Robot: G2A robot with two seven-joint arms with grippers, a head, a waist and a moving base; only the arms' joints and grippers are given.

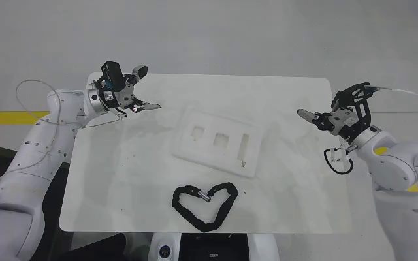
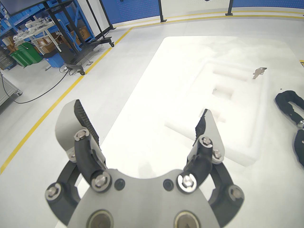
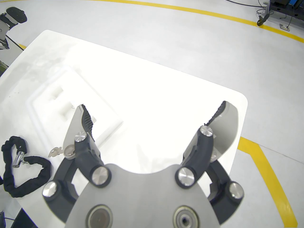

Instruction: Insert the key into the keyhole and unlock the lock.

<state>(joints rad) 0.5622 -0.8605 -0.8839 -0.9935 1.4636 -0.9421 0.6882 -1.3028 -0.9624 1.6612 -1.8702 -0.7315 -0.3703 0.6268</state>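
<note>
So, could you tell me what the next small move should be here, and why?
Probably move the open right gripper toward the small silver metal key lying at the edge of the white foam tray. Neither it nor the left gripper holds anything, the key lies apart from the black sleeved chain lock, and the right gripper looks nearer.

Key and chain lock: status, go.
Left gripper open, right gripper open, both empty. Key lying on foam tray corner; chain lock looped on table beside tray. Nothing covering either.
</note>
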